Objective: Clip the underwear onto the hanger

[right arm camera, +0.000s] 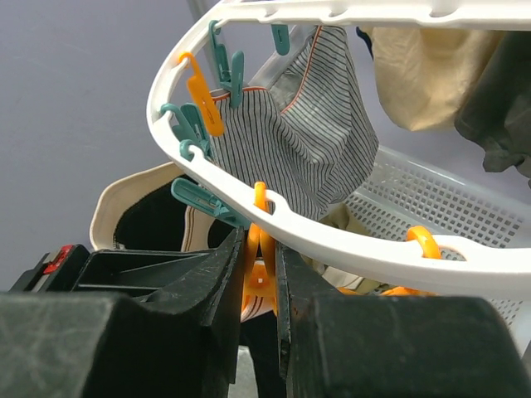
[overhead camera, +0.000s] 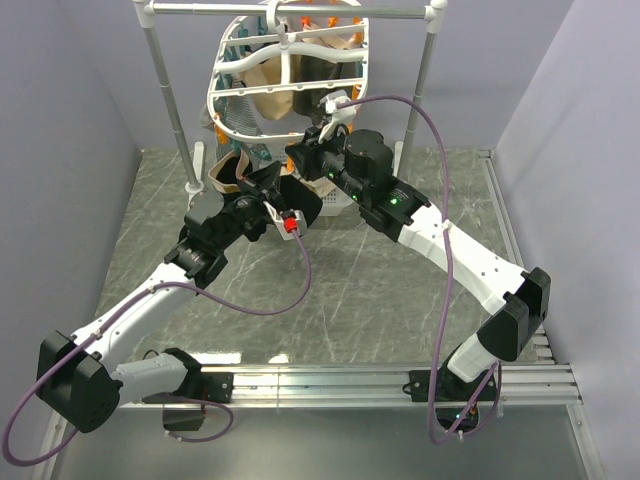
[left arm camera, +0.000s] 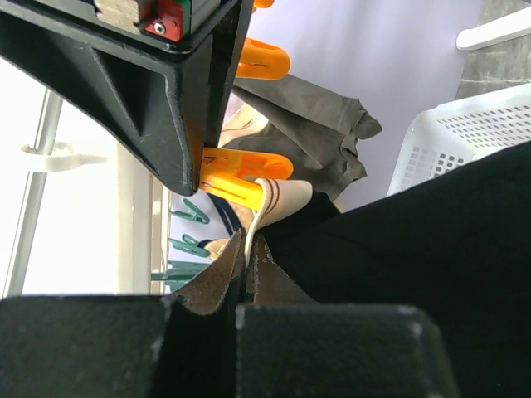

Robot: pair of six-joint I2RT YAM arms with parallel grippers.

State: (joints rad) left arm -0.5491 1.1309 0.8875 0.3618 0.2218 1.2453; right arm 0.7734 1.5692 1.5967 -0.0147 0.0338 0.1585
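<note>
The underwear (left arm camera: 415,249) is black with a beige waistband (left arm camera: 278,195); it also shows in the top view (overhead camera: 226,172) and the right wrist view (right arm camera: 137,220). My left gripper (left arm camera: 246,240) (overhead camera: 267,184) is shut on the waistband and holds it up under the white hanger (overhead camera: 215,100) (right arm camera: 357,245). My right gripper (right arm camera: 261,236) (overhead camera: 305,152) is shut on an orange clothespin (right arm camera: 264,278) (left arm camera: 245,174) that hangs from the hanger's near rim. The clothespin's jaws stand apart, with the waistband edge at their mouth.
A striped grey garment (right arm camera: 307,141), beige garments (right arm camera: 423,75) and a dark olive one (left arm camera: 315,124) hang on the hanger, with teal pegs (right arm camera: 199,199) beside. The white perforated basket (right arm camera: 448,207) (left arm camera: 465,133) sits below. The grey rail stand (overhead camera: 165,70) holds the hanger.
</note>
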